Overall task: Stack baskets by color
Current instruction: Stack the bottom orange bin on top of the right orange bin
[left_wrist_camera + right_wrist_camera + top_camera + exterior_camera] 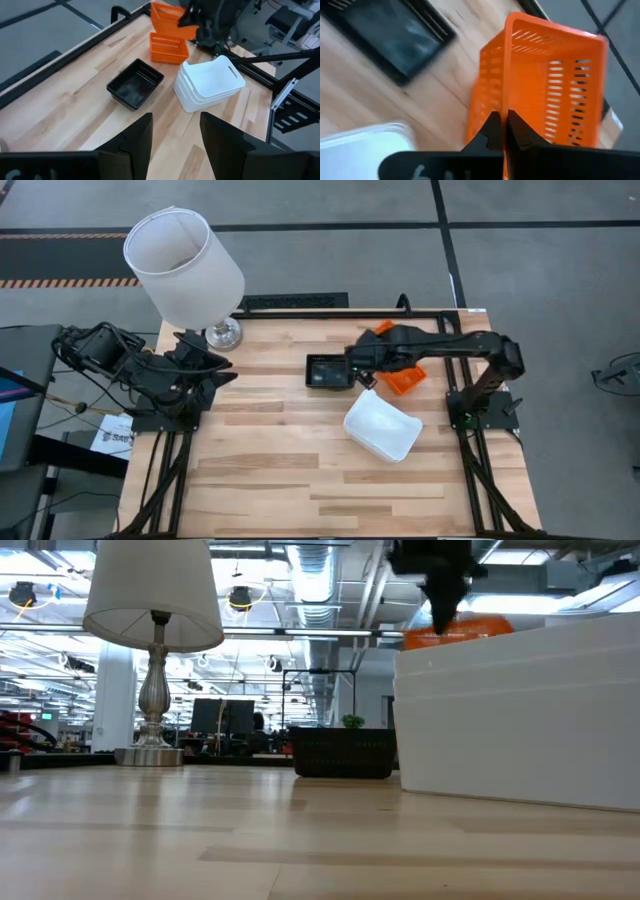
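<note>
My right gripper (504,131) is shut on an orange mesh basket (545,85), which it holds raised over the table's far right part (383,328). A second orange basket (405,380) stands on the table below the arm. A black mesh basket (330,372) stands on its bottom to the left of it. A nested stack of white baskets (382,425) lies nearer the front. My left gripper (175,145) waits open at the table's left edge beside the lamp, with nothing between its fingers. My right gripper pinches the rim of one side wall (506,112) of the orange basket, one finger inside the basket and one outside. The fingers slant down from above. The basket hangs tilted, lifted clear of the table (170,20).
A lamp with a big white shade (183,265) and a metal foot (223,333) stands at the far left corner. A black frame rail (300,302) runs along the far edge. Bare wood lies across the table's near half.
</note>
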`<state>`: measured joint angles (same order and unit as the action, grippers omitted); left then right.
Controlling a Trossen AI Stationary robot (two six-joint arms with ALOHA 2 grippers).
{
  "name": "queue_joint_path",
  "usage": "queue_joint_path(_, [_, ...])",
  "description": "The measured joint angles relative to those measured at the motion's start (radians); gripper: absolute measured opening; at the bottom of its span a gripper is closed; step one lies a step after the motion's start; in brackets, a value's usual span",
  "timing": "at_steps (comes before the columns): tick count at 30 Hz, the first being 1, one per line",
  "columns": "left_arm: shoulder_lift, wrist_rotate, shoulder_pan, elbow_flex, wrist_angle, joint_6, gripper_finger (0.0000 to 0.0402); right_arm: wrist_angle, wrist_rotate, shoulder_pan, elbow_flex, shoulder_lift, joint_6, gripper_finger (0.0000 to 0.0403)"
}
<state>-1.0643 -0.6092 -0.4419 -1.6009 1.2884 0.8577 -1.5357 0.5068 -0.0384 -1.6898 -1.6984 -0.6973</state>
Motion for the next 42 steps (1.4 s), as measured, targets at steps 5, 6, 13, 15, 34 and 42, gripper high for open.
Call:
queue_joint_path(5, [0.000, -0.008, 0.000, 0.000, 0.000, 0.000, 0.0152, 0.032, 0.010, -0.037, 0.215, 0.051, -0.062, 0.0001])
queue_joint_path(6, [0.000, -0.008, 0.000, 0.000, 0.000, 0.000, 0.0152, 0.053, 0.015, -0.045, 0.246, 0.057, -0.059, 0.0001])
queue_joint_path(13, [0.000, -0.008, 0.000, 0.000, 0.001, 0.000, 0.0152, 0.176, -0.004, -0.072, 0.398, 0.059, -0.054, 0.0001])
queue_joint_path(15, [0.000, -0.008, 0.000, 0.000, 0.001, -0.002, 0.0152, 0.217, -0.035, -0.081, 0.422, 0.058, -0.054, 0.0001])
queue_joint_path(34, [0.000, -0.009, 0.000, 0.000, 0.001, -0.026, 0.0152, 0.368, -0.087, -0.122, 0.536, 0.059, -0.028, 0.0031])
queue_joint_path(42, [-0.002, -0.060, 0.000, 0.000, 0.000, -0.049, 0.0152, 0.425, -0.137, -0.122, 0.537, 0.061, 0.043, 0.0119])
